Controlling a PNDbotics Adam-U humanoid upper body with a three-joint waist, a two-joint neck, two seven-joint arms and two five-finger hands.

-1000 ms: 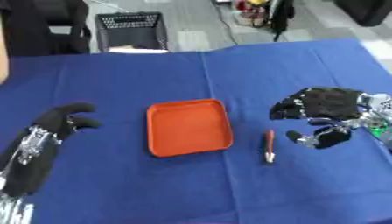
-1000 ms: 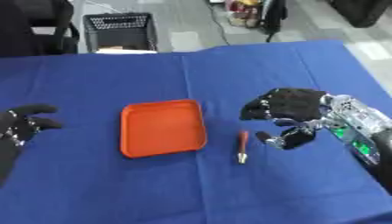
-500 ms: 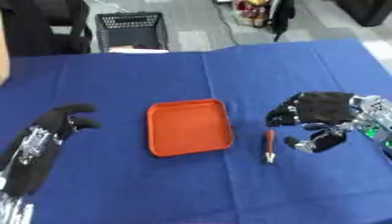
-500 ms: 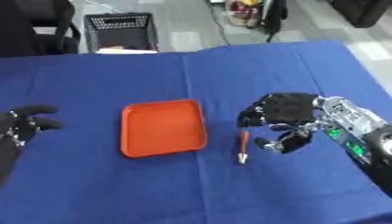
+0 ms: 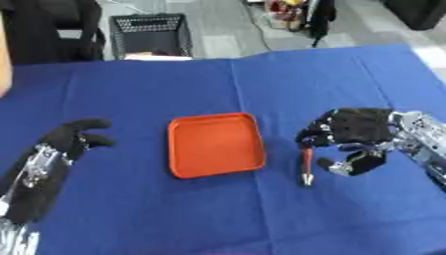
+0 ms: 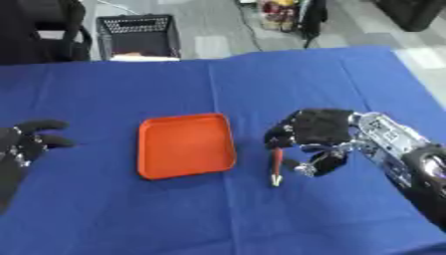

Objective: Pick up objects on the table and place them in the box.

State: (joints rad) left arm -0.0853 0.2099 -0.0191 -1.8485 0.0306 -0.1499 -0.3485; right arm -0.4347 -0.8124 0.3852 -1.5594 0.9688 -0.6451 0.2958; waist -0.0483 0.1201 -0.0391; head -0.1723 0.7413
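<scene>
— Lying on the blue tablecloth (image 5: pixel 218 209) is a thin red stick-like thing (image 5: pixel 306 167), maybe a pen. Where does it sit relative to the working hand?

— Right under the fingertips of the right hand (image 5: pixel 357 130). The stick's upper end is tucked beneath the curled black fingers (image 5: pixel 312 138), and its pale lower tip points toward the robot, just beside the thumb (image 5: pixel 347 166), on the thumb's left.

— Is the hand closed on it?

— The fingers are curled down over its top end and the thumb is bent in below them, with a gap between. Whether they actually touch or pinch the stick cannot be told from either view; the stick lies flat on the cloth.

— What is on the far side of the stick from that hand?

— An orange tray (image 6: pixel 184 122), shallow and roughly square with a raised rim, sitting to the left of the stick, close by but not touching it. Nothing lies in it.

— And the other hand?

— The left hand (image 5: pixel 72 138) hovers well away at the left edge, palm down above the cloth, fingers relaxed and holding nothing.

— Anything beyond the table?

— A black mesh basket (image 5: pixel 150 34) stands on the floor past the far edge.
</scene>
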